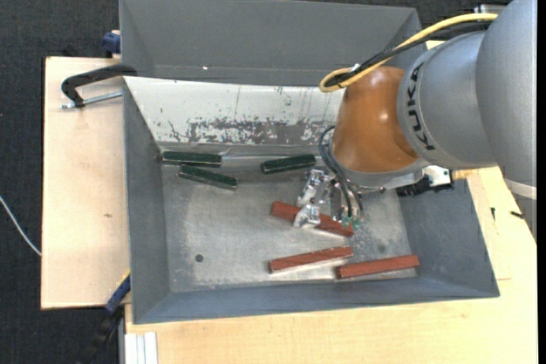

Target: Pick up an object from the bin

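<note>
Standing by the grey metal bin (145,209), I see the arm come in from three o'clock, its orange wrist cover (371,128) hanging over the bin's three-o'clock half. The gripper (316,209) is low, just off the floor's middle toward three o'clock, right on top of a short red-brown bar (284,210) that lies flat and slightly slanted. Whether the gripper is open or closed on that bar I cannot tell, since the metal parts hide the contact. Toward five o'clock, near the front wall, lie a red-brown bar (309,260) and another red-brown bar (377,268), almost end to end. Three dark green bars rest by the back wall: two (192,157) (207,176) at ten o'clock, one (288,164) at twelve.
</note>
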You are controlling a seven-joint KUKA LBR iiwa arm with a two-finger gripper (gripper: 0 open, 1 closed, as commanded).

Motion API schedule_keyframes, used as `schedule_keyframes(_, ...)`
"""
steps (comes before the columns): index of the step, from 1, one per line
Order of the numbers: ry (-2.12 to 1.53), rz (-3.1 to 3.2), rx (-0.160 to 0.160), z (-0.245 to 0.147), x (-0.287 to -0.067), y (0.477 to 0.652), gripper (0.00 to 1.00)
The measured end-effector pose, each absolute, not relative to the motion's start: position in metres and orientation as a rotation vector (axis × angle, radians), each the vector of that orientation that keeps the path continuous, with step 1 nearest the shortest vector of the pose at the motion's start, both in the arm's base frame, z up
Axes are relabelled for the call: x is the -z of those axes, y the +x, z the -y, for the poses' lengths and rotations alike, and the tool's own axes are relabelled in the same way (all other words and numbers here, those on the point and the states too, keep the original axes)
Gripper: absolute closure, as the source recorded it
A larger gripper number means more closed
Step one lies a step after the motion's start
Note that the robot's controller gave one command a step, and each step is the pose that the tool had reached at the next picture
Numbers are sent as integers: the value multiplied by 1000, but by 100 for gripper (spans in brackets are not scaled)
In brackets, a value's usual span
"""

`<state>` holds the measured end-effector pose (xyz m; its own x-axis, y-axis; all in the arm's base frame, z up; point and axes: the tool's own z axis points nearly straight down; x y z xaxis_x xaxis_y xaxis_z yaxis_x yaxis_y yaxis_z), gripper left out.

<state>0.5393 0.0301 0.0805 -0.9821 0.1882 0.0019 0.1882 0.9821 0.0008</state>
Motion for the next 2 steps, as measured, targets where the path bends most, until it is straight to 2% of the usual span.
schedule_keyframes(2, -296, 3126, 1, -31, -122, 538, 100)
